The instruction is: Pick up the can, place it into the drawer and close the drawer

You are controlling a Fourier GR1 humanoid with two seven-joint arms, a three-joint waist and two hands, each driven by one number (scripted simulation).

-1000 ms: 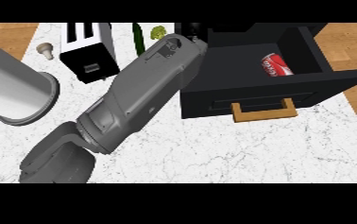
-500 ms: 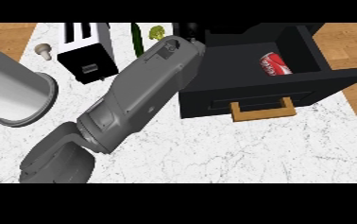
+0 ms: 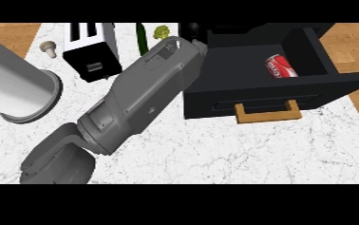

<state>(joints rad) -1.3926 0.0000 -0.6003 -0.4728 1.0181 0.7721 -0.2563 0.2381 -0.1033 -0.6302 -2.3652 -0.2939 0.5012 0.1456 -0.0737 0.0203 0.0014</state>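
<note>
Left hand: only a dark shape at the end of the grey forearm, merging with the black drawer at its far left corner. Cannot tell how it is set or whether it touches anything; nothing visibly held. Right hand not in view.

Can: red, lying on its side inside the open drawer, towards the right wall, long axis on a diagonal. It sits right of the hand and apart from it.

Wooden handle: on the drawer's near face, right of the forearm and nearer the robot than the hand.

Judgement: placing looks done, closing remains. The hand is at the drawer's far side, so it would need to come round to the near face and push away from the robot.

Toaster stands left of the drawer on the marbled worktop.
</note>
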